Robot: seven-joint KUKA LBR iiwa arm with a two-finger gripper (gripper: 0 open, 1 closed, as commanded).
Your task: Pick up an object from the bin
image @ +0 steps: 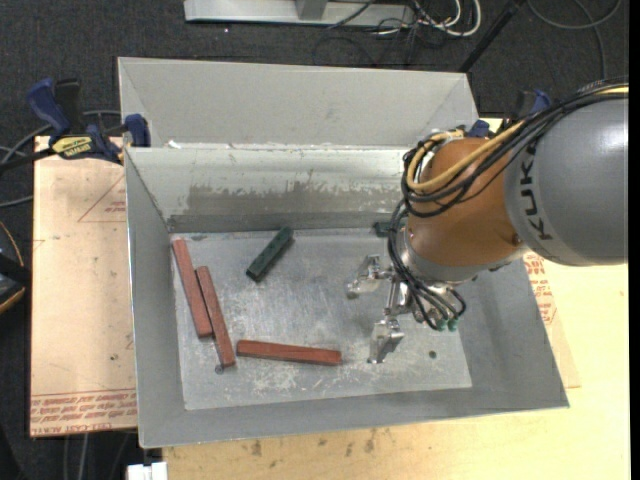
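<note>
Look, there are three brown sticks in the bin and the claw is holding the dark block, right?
Not quite. The camera view shows the gripper open and holding nothing, over bare floor on the right side of the bin. The dark block lies apart from it, near the back wall. The three brown sticks are there, as you said.

Even overhead light (soft, faint shadows)
</note>
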